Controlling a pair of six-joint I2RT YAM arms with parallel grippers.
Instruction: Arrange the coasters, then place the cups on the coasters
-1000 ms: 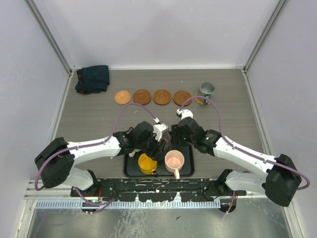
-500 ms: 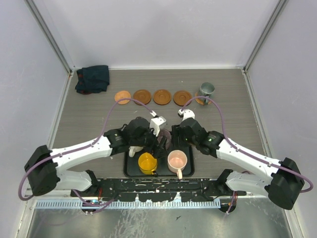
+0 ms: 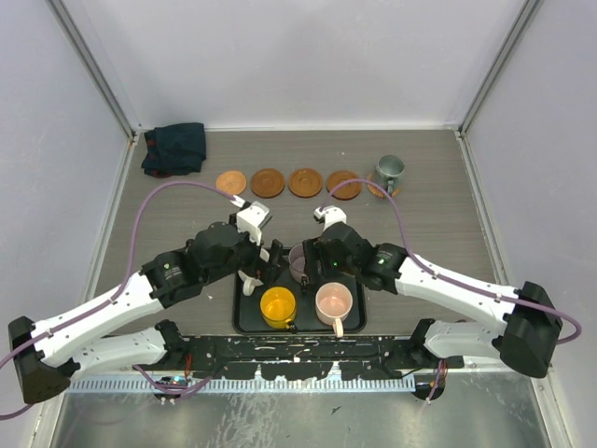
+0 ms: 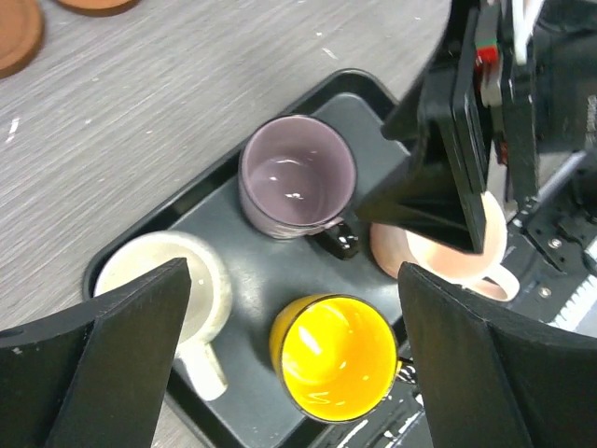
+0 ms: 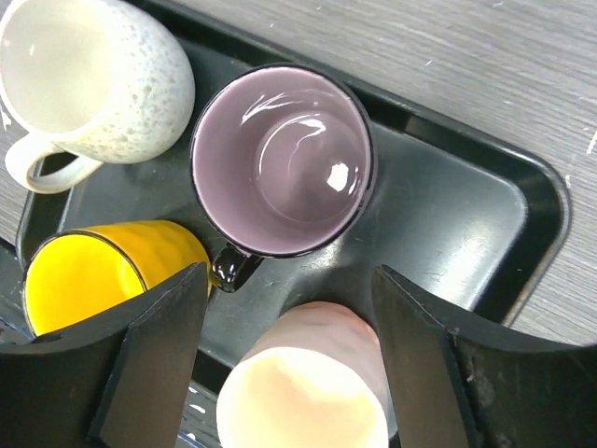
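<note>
Four brown coasters (image 3: 268,182) lie bare in a row at the back; a fifth coaster (image 3: 375,189) carries the grey-green cup (image 3: 389,170). On the black tray (image 3: 359,322) stand the cream cup (image 4: 159,289), mauve cup (image 5: 280,159), yellow cup (image 4: 334,357) and pink cup (image 5: 308,392). My left gripper (image 4: 298,364) hangs open above the yellow cup and holds nothing; from above it (image 3: 265,259) is over the tray's left part. My right gripper (image 5: 289,364) is open with nothing between its fingers; from above it (image 3: 311,263) hides part of the mauve cup.
A dark teal cloth (image 3: 174,147) lies bunched in the back left corner. The tray (image 5: 485,215) sits at the near edge between the two arm bases. Grey walls close the table on the left, back and right.
Both grippers have opened wider. The left arm has drawn back to the left and upward off the tray's middle; the right gripper has shifted left. The cups stayed where they were.
</note>
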